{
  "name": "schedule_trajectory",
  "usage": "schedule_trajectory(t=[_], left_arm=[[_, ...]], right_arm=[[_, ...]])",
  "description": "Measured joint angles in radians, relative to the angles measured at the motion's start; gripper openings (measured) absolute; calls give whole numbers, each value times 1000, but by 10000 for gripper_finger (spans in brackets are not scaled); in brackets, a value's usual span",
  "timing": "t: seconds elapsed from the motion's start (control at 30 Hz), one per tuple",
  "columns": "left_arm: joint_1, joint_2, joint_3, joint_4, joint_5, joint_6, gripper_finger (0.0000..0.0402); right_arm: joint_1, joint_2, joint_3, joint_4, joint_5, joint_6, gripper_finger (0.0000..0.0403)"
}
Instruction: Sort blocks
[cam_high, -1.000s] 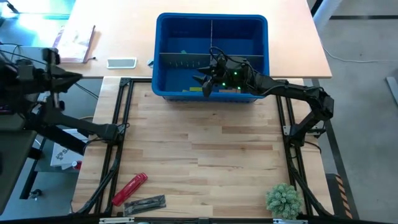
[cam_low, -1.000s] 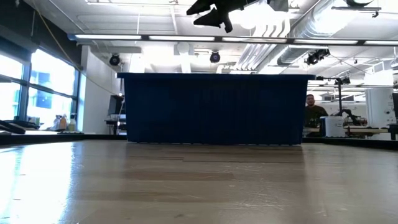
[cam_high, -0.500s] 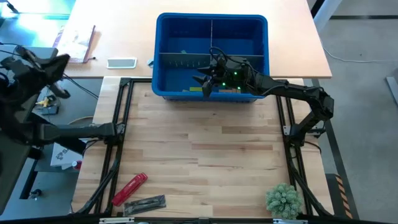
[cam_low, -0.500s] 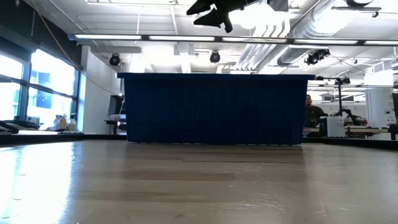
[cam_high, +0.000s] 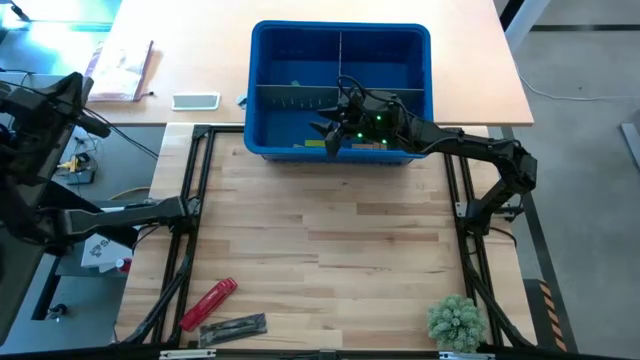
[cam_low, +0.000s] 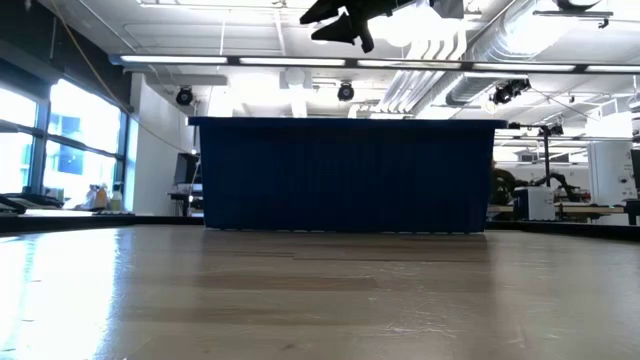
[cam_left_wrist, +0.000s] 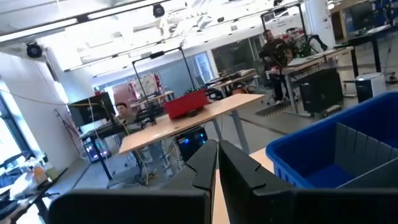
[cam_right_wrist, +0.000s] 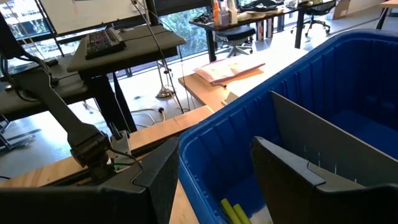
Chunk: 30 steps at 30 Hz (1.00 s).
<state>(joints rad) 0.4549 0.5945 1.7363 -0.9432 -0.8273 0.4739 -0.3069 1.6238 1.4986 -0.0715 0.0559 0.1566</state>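
Wooden table (cam_high: 330, 240) bears blue bin (cam_high: 265, 90), red tool (cam_high: 208, 302), plant (cam_high: 456, 321).

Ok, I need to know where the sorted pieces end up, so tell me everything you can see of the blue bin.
The blue bin is a rectangular plastic tub with ribbed walls, standing upright at the table's far edge. Grey dividers split it into compartments. Lime blocks lie on its floor in the near section. The right hand hangs open over that near section; whether it touches the bin cannot be told.
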Motion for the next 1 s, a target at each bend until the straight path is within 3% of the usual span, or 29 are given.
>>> schedule_trajectory(t=[0.2, 0.4, 0.67, 0.8, 1.0], left_arm=[[0, 0, 1, 14, -20, 107, 0], [2, -4, 5, 18, -29, 83, 0], [-27, -4, -50, 72, -340, 72, 0], [-72, -3, -107, 185, -469, 241, 0], [-111, 2, -147, 268, -411, 644, 0]], right_arm=[[0, 0, 0, 0, 0, 0, 185], [0, 0, 0, 0, 0, 0, 185], [0, 0, 0, 0, 0, 0, 185], [0, 0, 0, 0, 0, 0, 185], [0, 0, 0, 0, 0, 0, 185]])
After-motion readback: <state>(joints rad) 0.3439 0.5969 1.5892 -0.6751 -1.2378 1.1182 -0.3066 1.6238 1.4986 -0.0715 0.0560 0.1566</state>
